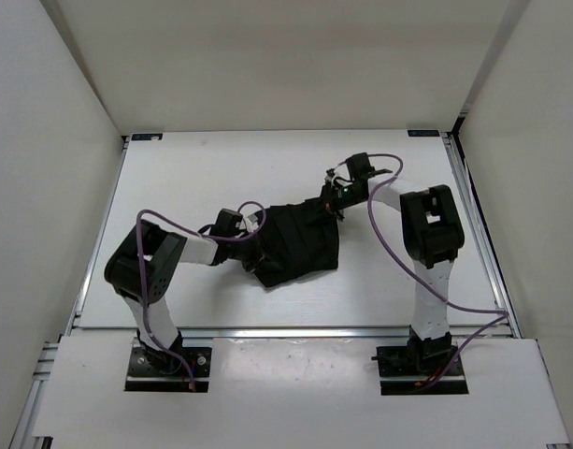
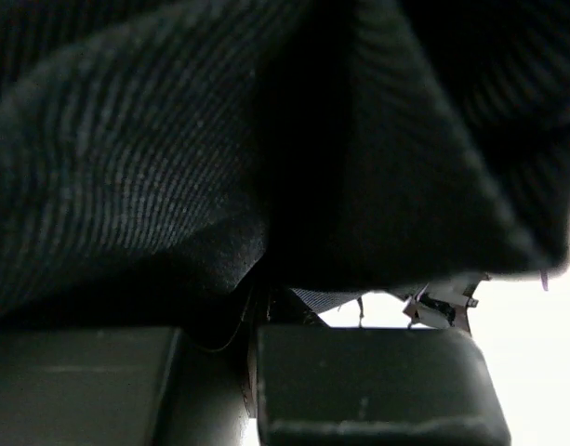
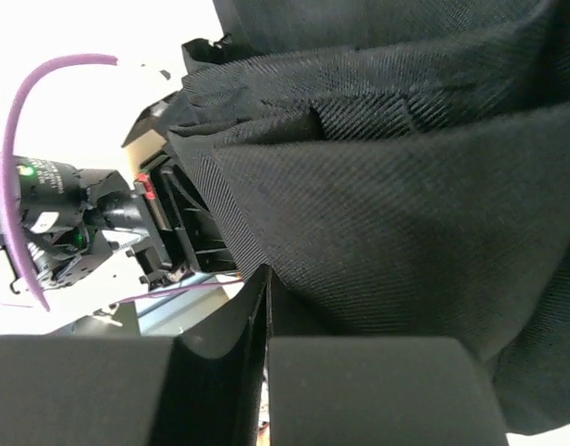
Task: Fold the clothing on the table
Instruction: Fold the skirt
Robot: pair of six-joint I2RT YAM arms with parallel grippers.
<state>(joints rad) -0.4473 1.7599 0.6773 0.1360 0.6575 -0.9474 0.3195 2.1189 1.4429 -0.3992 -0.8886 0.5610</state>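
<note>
With both arms reaching in from opposite sides, the white table (image 1: 221, 168) carries the black pleated clothing (image 1: 300, 245) bunched near its middle, long axis roughly left-right between them. Left gripper (image 1: 250, 245) is clenched on the garment's left edge, fabric draped over its fingers (image 2: 377, 381). Right gripper (image 1: 335, 208) is pinched tight on the far-right corner, equally close.
</note>
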